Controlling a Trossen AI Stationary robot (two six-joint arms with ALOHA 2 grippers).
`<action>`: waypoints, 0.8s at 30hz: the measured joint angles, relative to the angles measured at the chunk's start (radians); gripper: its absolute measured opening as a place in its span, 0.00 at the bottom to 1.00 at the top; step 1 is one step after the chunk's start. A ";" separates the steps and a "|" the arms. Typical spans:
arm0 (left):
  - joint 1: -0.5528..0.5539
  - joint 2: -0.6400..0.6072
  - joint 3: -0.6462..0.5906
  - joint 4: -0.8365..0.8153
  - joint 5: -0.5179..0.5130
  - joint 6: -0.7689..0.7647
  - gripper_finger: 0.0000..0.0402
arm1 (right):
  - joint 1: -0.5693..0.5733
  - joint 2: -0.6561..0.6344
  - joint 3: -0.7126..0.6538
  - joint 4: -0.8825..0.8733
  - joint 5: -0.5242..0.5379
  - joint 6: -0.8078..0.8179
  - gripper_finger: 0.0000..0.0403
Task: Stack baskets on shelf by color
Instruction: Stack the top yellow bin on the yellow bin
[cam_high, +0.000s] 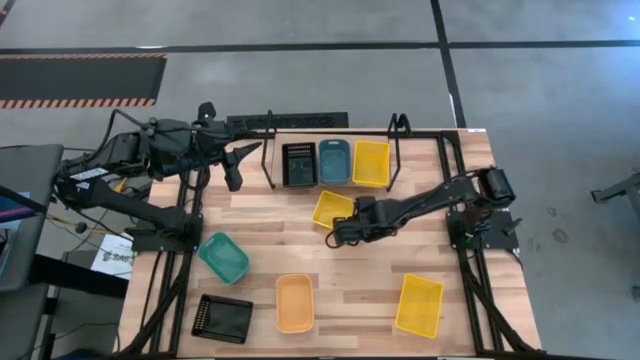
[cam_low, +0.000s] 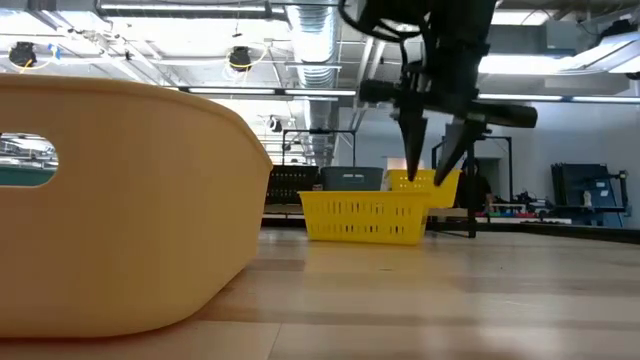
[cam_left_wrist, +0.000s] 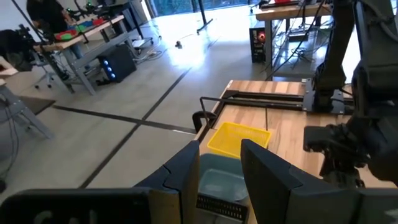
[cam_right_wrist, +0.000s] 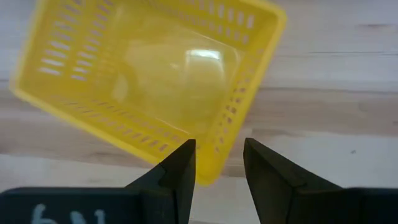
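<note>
We see the right gripper (cam_high: 335, 237) at frame centre, fingers parted, holding nothing, poised above the corner of a yellow basket (cam_high: 331, 210) on the table (cam_high: 350, 270). The left gripper (cam_high: 243, 152), upper left, is open beside the shelf (cam_high: 330, 150), which holds black, blue-grey and yellow baskets.

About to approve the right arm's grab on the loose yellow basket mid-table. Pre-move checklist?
1. Right gripper open: ok, jaws apart.
2. Jaws lined up on the yellow basket wall: ok, its corner sits between them in the right wrist view.
3. Basket resting free on the table, nothing stacked in it: ok.
4. Jaws low enough to clamp the wall: cannot tell.
5. Yellow shelf basket on the shelf open for stacking: ok, looks empty.
6. Left gripper out of the way: ok, beside the shelf's left end.
</note>
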 joint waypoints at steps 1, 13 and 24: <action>0.000 0.000 0.000 0.000 0.001 0.003 0.27 | 0.002 0.011 0.000 -0.001 -0.001 0.006 0.39; 0.000 0.000 0.000 -0.001 0.001 0.026 0.27 | -0.003 0.004 0.000 -0.050 0.029 0.055 0.39; 0.000 0.000 0.000 -0.001 0.001 0.034 0.27 | -0.002 0.046 -0.002 -0.032 0.060 0.092 0.39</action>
